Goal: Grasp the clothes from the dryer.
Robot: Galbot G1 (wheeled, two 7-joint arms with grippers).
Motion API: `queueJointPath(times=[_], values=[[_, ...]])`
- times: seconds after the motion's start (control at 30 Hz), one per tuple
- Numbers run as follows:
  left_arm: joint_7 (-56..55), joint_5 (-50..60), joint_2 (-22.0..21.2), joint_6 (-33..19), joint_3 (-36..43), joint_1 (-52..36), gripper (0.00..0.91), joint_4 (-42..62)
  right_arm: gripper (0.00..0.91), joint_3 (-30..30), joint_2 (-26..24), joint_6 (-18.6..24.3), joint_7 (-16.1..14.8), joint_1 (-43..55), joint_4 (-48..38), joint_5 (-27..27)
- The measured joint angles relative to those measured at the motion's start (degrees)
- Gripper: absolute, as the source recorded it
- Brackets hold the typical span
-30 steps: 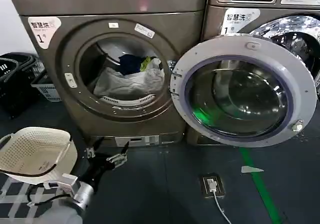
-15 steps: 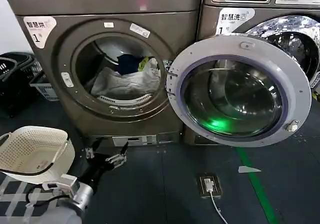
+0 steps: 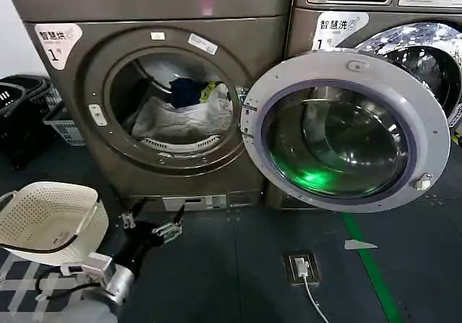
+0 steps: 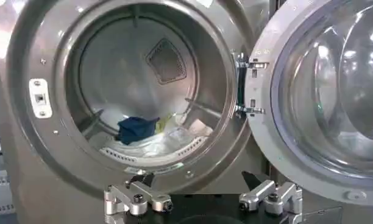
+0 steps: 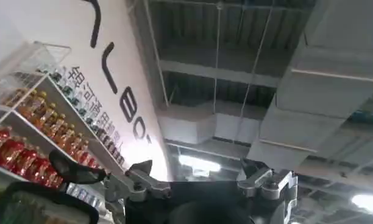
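Dryer (image 3: 79,113) door (image 3: 346,131) is swung fully open to the right, drum exposed. Clothes (image 3: 184,117) sit in the lower part of the drum: a pale sheet-like piece on the bottom, a dark blue item (image 4: 136,128) and a bit of yellow-green fabric on top and toward the back. Nothing has been pulled out yet.

Left gripper (image 3: 153,222) hovers low in front of the dryer, below the drum opening and well apart from the clothes, pointing toward the machine. Its jaws are spread wide with nothing between them; the left wrist view looks straight into the drum with both fingertips (image 4: 138,198) at the lower edge, empty. White laundry basket (image 3: 47,218) sits on the floor just beside the left arm, apparently empty from this angle.

Right gripper (image 5: 198,182) is raised and aimed up at the ceiling, away from the work; jaws apart, holding nothing. Seems parked.

Progress: early. Door open counts as done; reaching in, closing on fabric and pulling it out are all left. Judged next step is lifting the left gripper up and forward through the opening to the pile. The pale piece at the front lip looks the easiest to pinch. The drum rim may be a collision risk on entry.
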Motion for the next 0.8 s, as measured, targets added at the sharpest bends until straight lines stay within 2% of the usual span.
queueJointPath(times=[0.8], values=[[-2.3,1.7,-0.2,-0.9,0.9,0.2,0.907,-0.1,0.907,-0.1,0.1,0.3,-0.8,0.2,-0.3,0.3]])
